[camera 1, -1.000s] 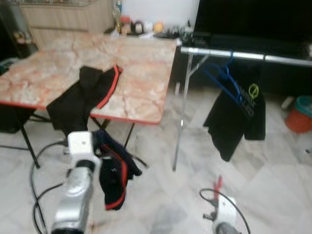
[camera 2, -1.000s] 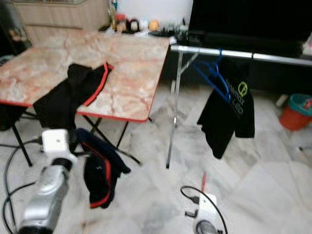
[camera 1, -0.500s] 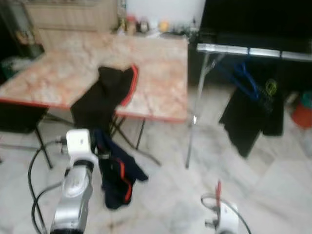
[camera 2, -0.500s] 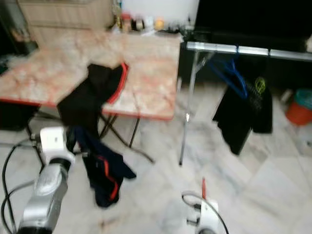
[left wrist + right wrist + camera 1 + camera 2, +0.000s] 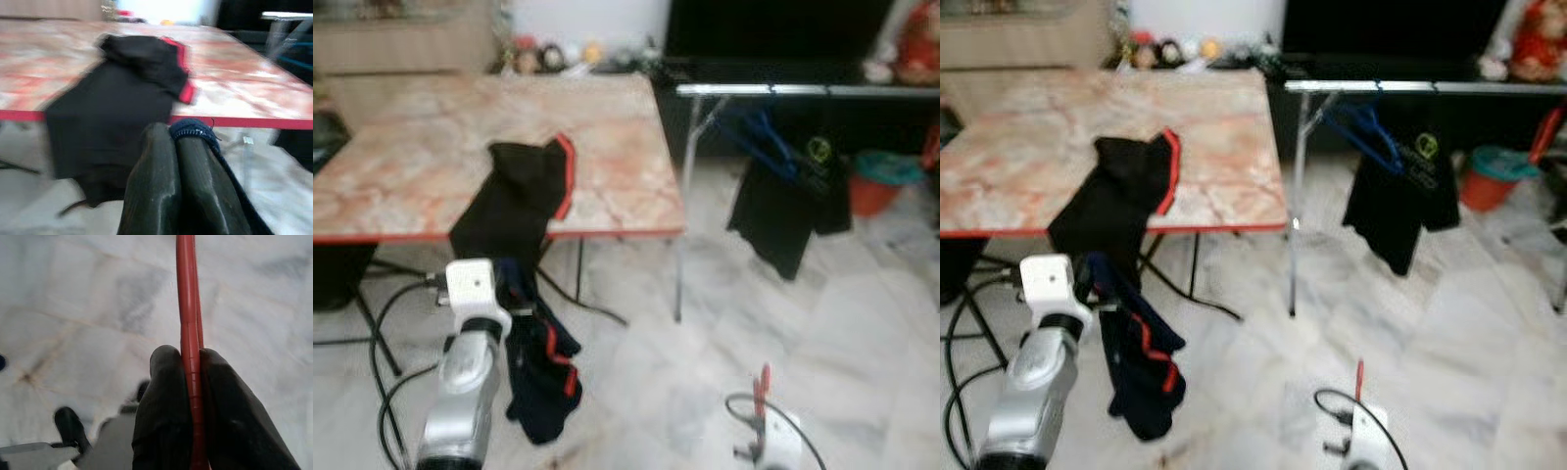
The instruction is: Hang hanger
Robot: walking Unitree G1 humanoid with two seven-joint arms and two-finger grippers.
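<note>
Clamping a thin red plastic hanger [image 5: 188, 323], the right gripper [image 5: 190, 382] has its two black fingers pressed shut against the rod; in the left eye view only a short red tip of it stands up at the lower right of the frame [image 5: 763, 384], above the right arm's white wrist. The rest of the hanger is cut off in both views, so its shape cannot be made out.

Closed as well, the left gripper [image 5: 173, 142] pinches the edge of a dark navy garment with red trim [image 5: 540, 367], which droops at the lower left of the frame beside the silver left arm.

Behind it, a black garment with a red edge [image 5: 519, 191] hangs over the front edge of a marble-patterned folding table with a red rim [image 5: 411, 137].

At the upper right, a silver metal clothes rail [image 5: 754, 89] carries a blue hanger [image 5: 766, 137] and a black shirt [image 5: 785, 211]; its yellow-green chest logo [image 5: 819, 150] is too blurred to read. An orange bucket with a teal top [image 5: 871, 181] sits on the pale marble floor [image 5: 822, 323] at the far right.
</note>
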